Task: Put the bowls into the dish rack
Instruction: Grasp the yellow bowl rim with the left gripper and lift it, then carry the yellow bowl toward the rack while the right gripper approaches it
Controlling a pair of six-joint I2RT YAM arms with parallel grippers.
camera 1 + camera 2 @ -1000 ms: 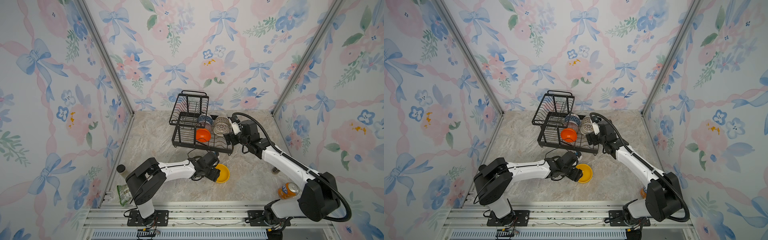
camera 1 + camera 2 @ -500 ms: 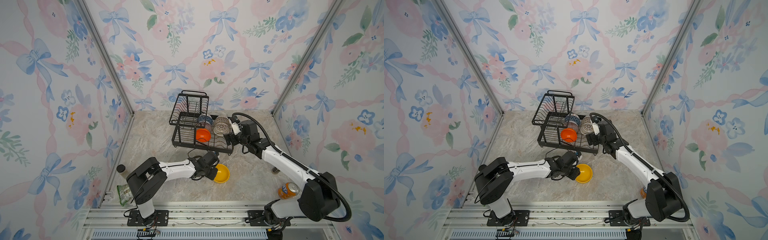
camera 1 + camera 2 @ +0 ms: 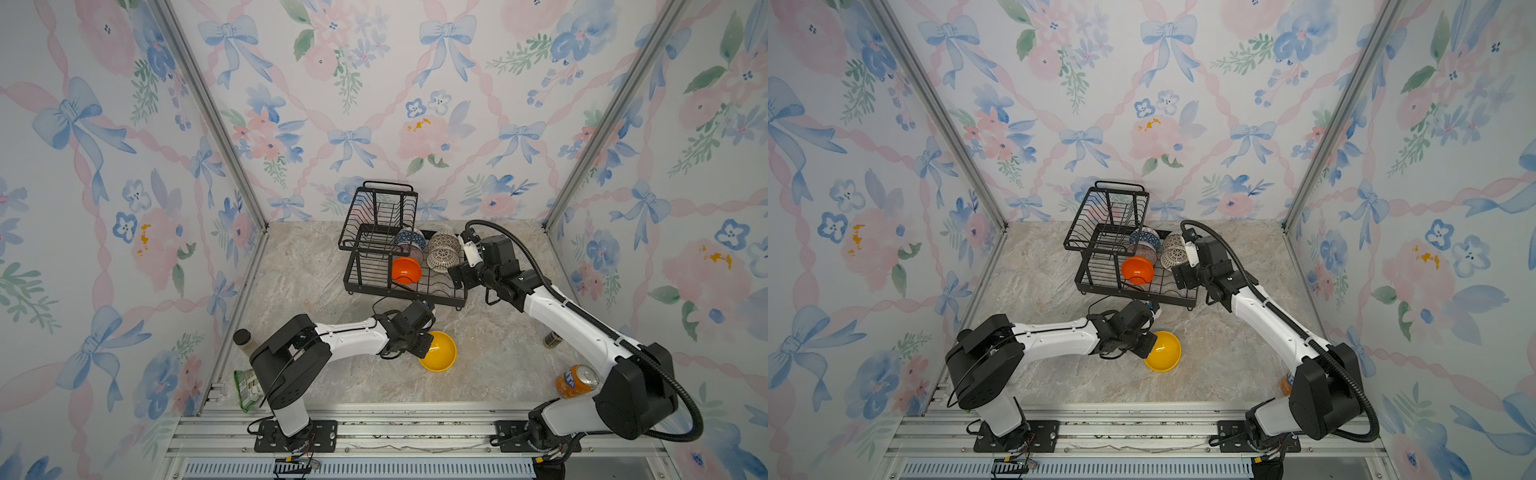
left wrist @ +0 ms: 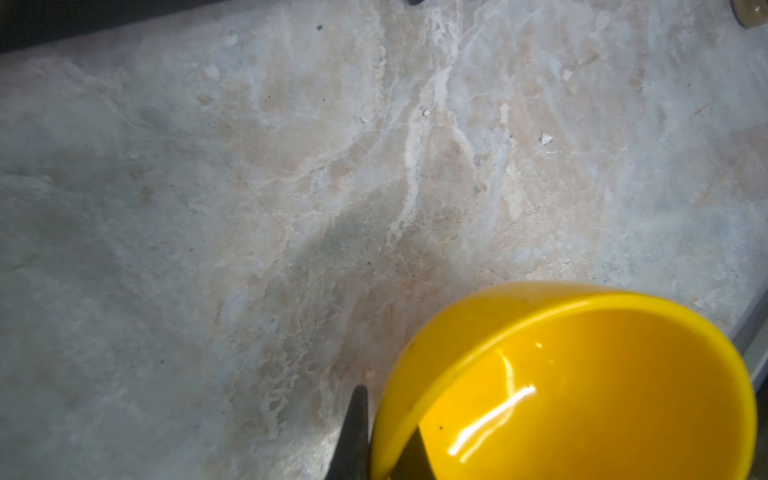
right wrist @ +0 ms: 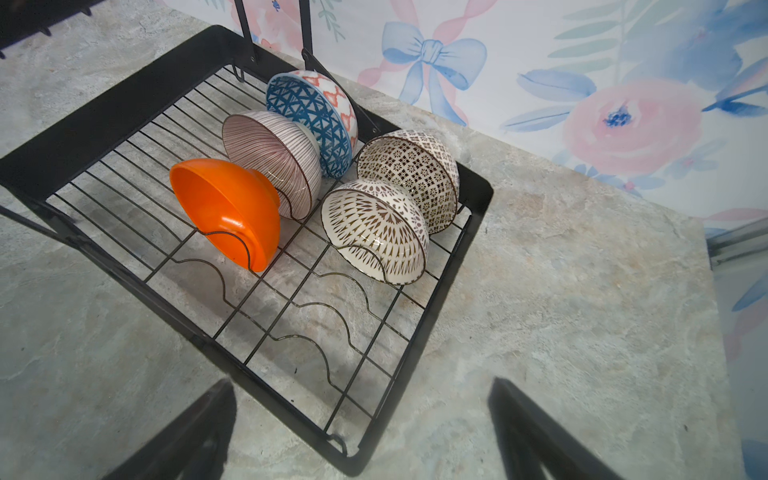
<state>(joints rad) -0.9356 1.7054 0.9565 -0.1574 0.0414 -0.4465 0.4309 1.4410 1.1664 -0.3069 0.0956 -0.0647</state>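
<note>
**Now, one bowl gripped, five racked**

In both top views the left tool (image 3: 424,348) is clamped on the rim of the tilted yellow bowl (image 3: 441,353), low on the counter (image 3: 316,266) and apart from the dish rack (image 3: 365,276). The left wrist view shows its fingers (image 4: 354,434) either side of that rim. In the right wrist view the right tool (image 5: 365,436) gapes wide near the rack's corner, and five bowls (image 5: 374,228) stand on edge inside.

Top views: looked steeply down from high in front, far off, over the whole tabletop (image 3: 299,266).
Left wrist: sat close above the tabletop, against the yellow bowl (image 4: 582,395).
Right wrist: looked down on the dish rack (image 5: 104,124) from near.
Shared: both top views also showed bowl and rack.
</note>
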